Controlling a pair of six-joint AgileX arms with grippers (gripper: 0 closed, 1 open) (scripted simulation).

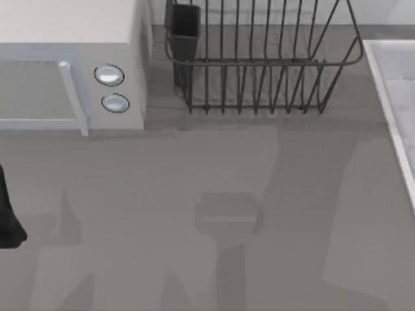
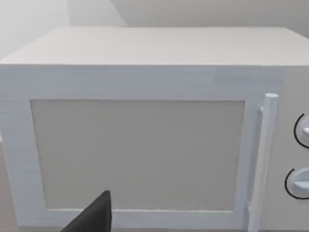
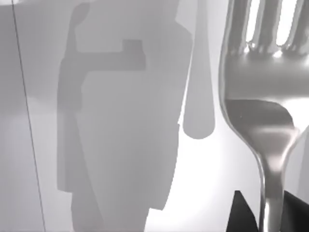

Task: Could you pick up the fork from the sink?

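The fork (image 3: 263, 82) is shiny silver and looms close in the right wrist view, tines pointing away from the wrist. Its narrow neck runs down between the two dark fingertips (image 3: 241, 215) of my right gripper (image 3: 270, 212), which is shut on it. The fork's shadow (image 3: 198, 96) lies apart from it on the pale floor of the sink (image 3: 120, 159), so the fork hangs above that floor. In the top view the sink's raised light rim (image 1: 389, 103) runs along the right edge. My left arm (image 1: 8, 220) is parked at the table's left edge, facing the microwave.
A white microwave (image 1: 71, 71) with two round knobs and a bar handle stands at the back left. A dark wire dish rack (image 1: 259, 65) with a dark cup holder stands at the back middle. The grey tabletop (image 1: 207, 214) carries arm shadows.
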